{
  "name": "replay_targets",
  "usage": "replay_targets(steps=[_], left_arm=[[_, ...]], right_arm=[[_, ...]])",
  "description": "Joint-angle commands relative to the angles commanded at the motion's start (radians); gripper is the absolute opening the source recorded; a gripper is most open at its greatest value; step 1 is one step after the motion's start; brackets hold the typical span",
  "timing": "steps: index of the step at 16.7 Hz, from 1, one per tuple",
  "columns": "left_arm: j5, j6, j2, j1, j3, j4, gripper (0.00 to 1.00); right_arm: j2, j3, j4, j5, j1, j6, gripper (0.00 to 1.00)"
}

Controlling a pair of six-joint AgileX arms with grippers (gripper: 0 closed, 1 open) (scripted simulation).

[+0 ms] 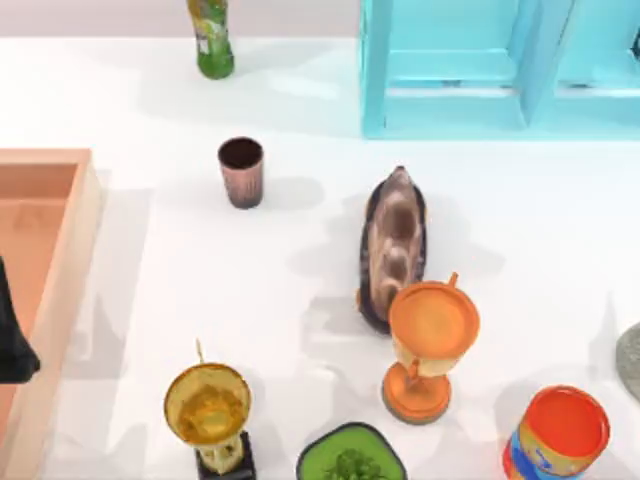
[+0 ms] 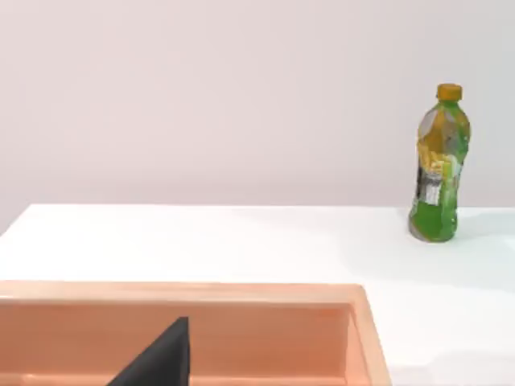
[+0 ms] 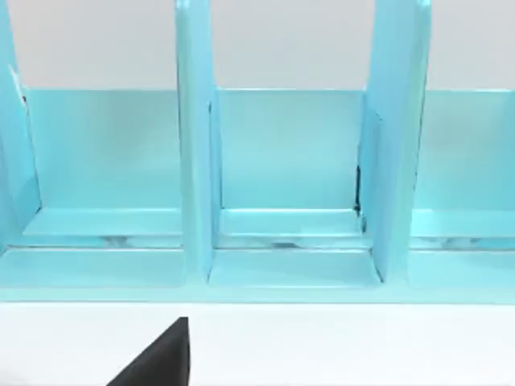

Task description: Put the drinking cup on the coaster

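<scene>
The drinking cup (image 1: 241,172), a coppery-brown ribbed tumbler with a dark inside, stands upright on the white table, left of centre toward the back. The coaster (image 1: 631,360) is a flat grey disc cut off by the right edge of the top view, far from the cup. My left gripper (image 1: 14,345) shows as a dark shape at the far left, over the orange tray, well away from the cup. A dark part of my right gripper (image 3: 158,362) appears in the right wrist view, facing the teal shelf.
Between cup and coaster lie a brown oblong figure (image 1: 394,245) and an orange stemmed goblet (image 1: 430,345). Along the front stand a gold trophy (image 1: 210,410), a green pot (image 1: 351,458) and an orange-topped can (image 1: 560,435). A green bottle (image 1: 212,40), teal shelf (image 1: 500,70) and orange tray (image 1: 60,260) line the back and left.
</scene>
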Motion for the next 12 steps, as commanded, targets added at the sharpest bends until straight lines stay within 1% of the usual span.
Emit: replay_targets(steps=[3, 6, 9, 12], left_arm=[[0.0, 0.0, 0.0, 0.0, 0.0, 0.0, 1.0], [0.0, 0.0, 0.0, 0.0, 0.0, 0.0, 1.0], [0.0, 0.0, 0.0, 0.0, 0.0, 0.0, 1.0], [0.0, 0.0, 0.0, 0.0, 0.0, 0.0, 1.0]], right_arm=[[0.009, 0.009, -0.004, -0.002, 0.002, -0.003, 1.0], [0.096, 0.094, -0.042, -0.022, 0.019, -0.034, 1.0], [0.267, 0.262, -0.118, -0.061, 0.052, -0.096, 1.0], [0.502, 0.494, -0.223, -0.114, 0.097, -0.181, 1.0]])
